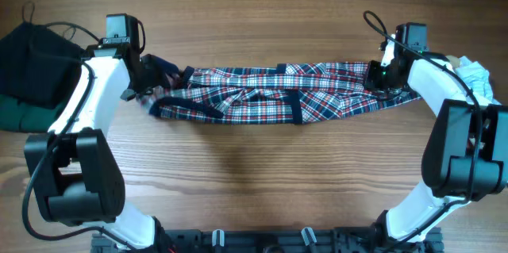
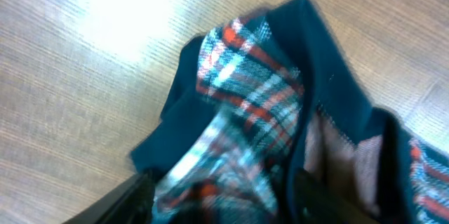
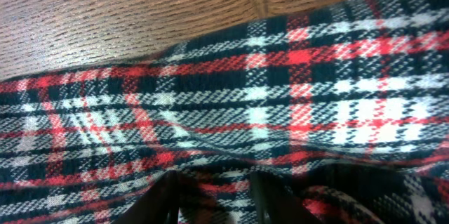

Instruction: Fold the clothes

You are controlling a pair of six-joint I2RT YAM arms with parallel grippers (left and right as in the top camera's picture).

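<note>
One table (image 1: pixel 254 174) bears three lots of cloth. There is one plaid garment (image 1: pixel 286 94) across the middle and one dark heap (image 1: pixel 32 63) at nine o'clock, showing black and green cloth whose pieces cannot be counted. One pale bundle (image 1: pixel 475 74) lies at three o'clock. Two arms stand there, the left arm (image 1: pixel 87 110) and the right arm (image 1: pixel 444 102). Each has one gripper, the left gripper (image 2: pixel 221 196) and the right gripper (image 3: pixel 210 189), with two fingers apiece.

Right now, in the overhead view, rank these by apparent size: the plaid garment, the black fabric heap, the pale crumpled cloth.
1. red, navy and white plaid garment
2. black fabric heap at far left, cut off by the frame edge
3. pale crumpled cloth at far right, partly hidden, so its full extent is unsure
</note>
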